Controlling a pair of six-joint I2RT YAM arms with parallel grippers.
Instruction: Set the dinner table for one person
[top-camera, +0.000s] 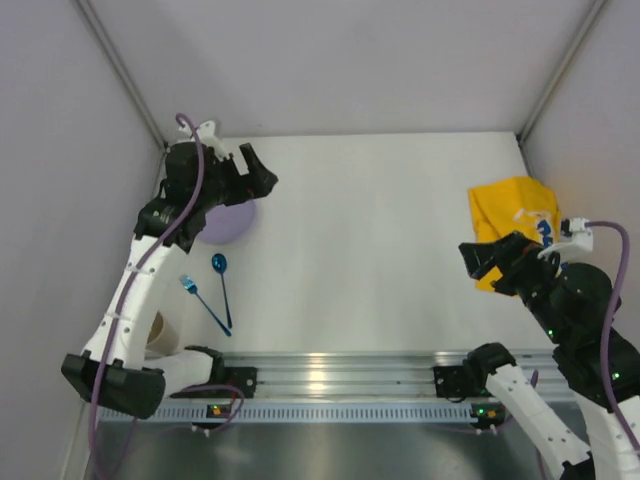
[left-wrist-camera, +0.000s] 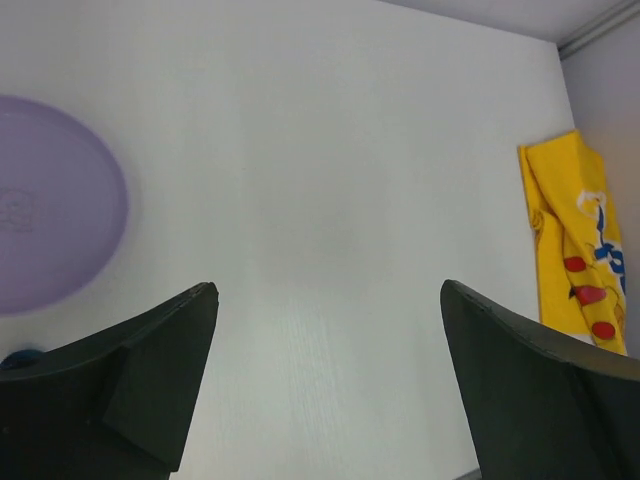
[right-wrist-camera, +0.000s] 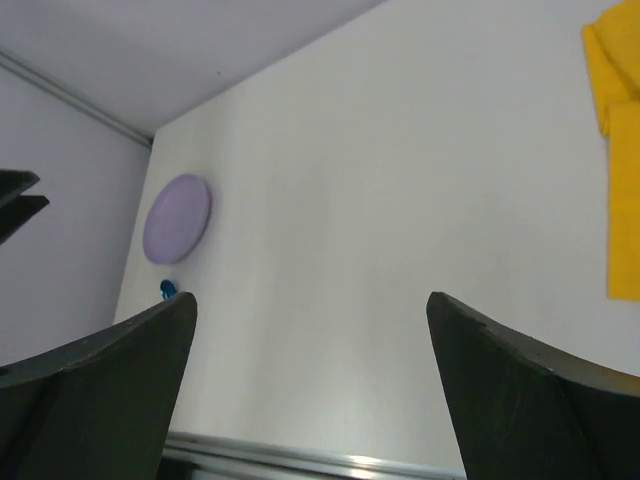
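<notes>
Worktop (top-camera: 380, 240) runs under the plate (top-camera: 232, 224) and stretches bare well to the right of it. Judging from this layout, you have nothing set yet.

- The purple plate lies flat, partly under the left arm.
- The blue spoon (top-camera: 222, 285) is just on the near side of the plate. A second blue utensil (top-camera: 203, 303) lies beside it with the handle ends meeting. It may be a fork, but it is too small to tell.
- A pale cup (top-camera: 155, 330) sits nearer still than the plate, half hidden by the left arm.
- The yellow cloth mat (top-camera: 515, 225) is bunched up well apart from the plate, far to its right, with the right arm over its near edge.

Your left tool (left-wrist-camera: 328, 290) hangs above the worktop just right of the plate, with the jaws wide apart and nothing between them. Your right tool (right-wrist-camera: 310, 300) is also spread wide and empty, far right of the plate by the mat.

Probably still to do: flatten the mat, put the plate on it, lay the cutlery beside the plate and place the cup.
</notes>
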